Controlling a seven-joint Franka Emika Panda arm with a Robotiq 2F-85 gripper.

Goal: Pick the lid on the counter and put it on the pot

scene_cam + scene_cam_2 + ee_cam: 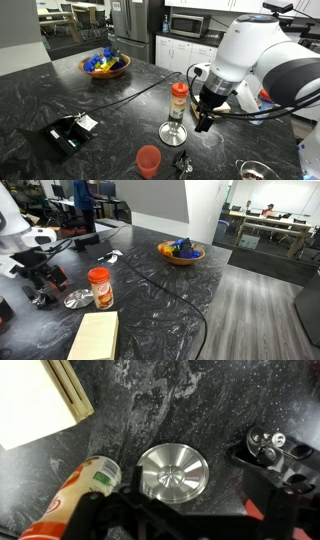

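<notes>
The lid (pixel 173 131) is a round shiny silver disc with a central knob. It lies flat on the dark marbled counter, just in front of the orange-capped spice jar (pixel 179 100). It also shows in an exterior view (pixel 78 299) and fills the middle of the wrist view (pixel 172 470). My gripper (pixel 205 118) hangs beside and a little above the lid, open and empty. In the wrist view its dark fingers (pixel 190 520) spread on either side below the lid. A shiny round rim at the bottom edge of an exterior view looks like the pot (pixel 255 172), and it is partly cut off.
A red cup (pixel 148 160) and a dark can opener (pixel 182 160) sit near the lid. A wooden bowl of coloured items (pixel 105 65) stands further back, and a cable runs across the counter. A pale wooden board (pixel 95 337) lies near the jar. A black flat object (pixel 70 133) lies apart.
</notes>
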